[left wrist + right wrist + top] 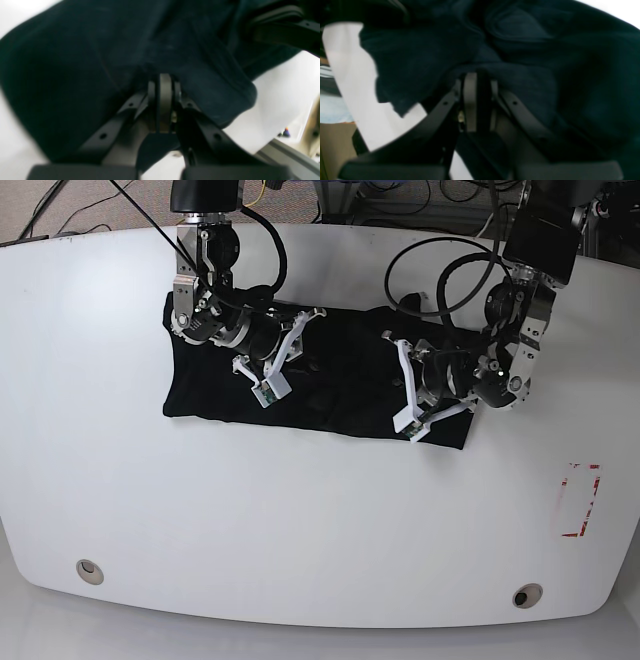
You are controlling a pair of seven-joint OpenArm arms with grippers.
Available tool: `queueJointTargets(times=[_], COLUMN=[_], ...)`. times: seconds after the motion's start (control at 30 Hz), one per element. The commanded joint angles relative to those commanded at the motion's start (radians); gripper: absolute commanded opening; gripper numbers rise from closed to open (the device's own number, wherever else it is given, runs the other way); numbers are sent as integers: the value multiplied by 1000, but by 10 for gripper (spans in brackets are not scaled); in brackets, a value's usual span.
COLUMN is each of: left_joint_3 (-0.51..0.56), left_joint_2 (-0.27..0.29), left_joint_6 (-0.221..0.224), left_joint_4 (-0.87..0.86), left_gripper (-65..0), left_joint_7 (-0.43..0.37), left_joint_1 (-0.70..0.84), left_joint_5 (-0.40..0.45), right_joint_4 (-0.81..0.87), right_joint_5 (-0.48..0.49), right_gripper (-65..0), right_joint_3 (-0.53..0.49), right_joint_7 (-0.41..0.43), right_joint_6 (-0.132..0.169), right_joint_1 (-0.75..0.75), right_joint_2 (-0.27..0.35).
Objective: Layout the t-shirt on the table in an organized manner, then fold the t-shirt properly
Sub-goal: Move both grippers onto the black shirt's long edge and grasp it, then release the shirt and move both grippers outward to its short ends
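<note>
The black t-shirt (345,385) is lying rumpled across the far half of the white tabletop (300,520) in the base view, stretching sideways beneath both arms. The left gripper (411,422) is pointing down over the shirt's right part in that view, its pale tips angling toward the near edge of the cloth. The right gripper (271,389) is dipping over the shirt's left part, also slanting down, tips above dark fabric. I cannot tell whether either one is clenched, released or pinching cloth; in both wrist views the fingers are showing dark and blurred against the shirt. Folds are running through the fabric there, and its outer parts are slipping out of frame. The arms and a looping black cable (398,255) are covering some of the shirt, so its sleeves and collar are hard to make out. Red tape marks (597,467) are sitting right of the shirt.
</note>
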Motion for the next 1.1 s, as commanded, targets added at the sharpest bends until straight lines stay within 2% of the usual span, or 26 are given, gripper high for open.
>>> queueJointTargets(times=[0.13, 0.37, 0.47, 0.63, 0.8, 1.1], left_joint_3=[28, 46, 43, 40, 26, -124], left_joint_2=[8, 61, 72, 72, 64, 66], left_joint_6=[0, 0, 0, 0, 0, -2], left_joint_4=[0, 18, 23, 25, 48, 80], left_gripper=[-650, -650, -650, -650, -650, -650], left_joint_7=[0, -2, -3, -12, -81, -89], left_joint_1=[-3, -6, -6, -6, -6, 11], left_joint_5=[52, 236, 334, 445, 457, 453], right_joint_4=[0, 2, 2, 3, 11, 43], right_joint_5=[0, -6, -3, -5, -2, -2], right_gripper=[-587, -588, -588, -588, -588, -588], right_joint_3=[6, 11, 48, 109, 157, 163], right_joint_7=[0, 0, 0, 0, 0, -2], right_joint_6=[0, 0, 0, 0, 0, 0], right_joint_1=[0, 3, 3, 3, 5, 0], right_joint_2=[-5, -3, 9, 18, 63, 97])
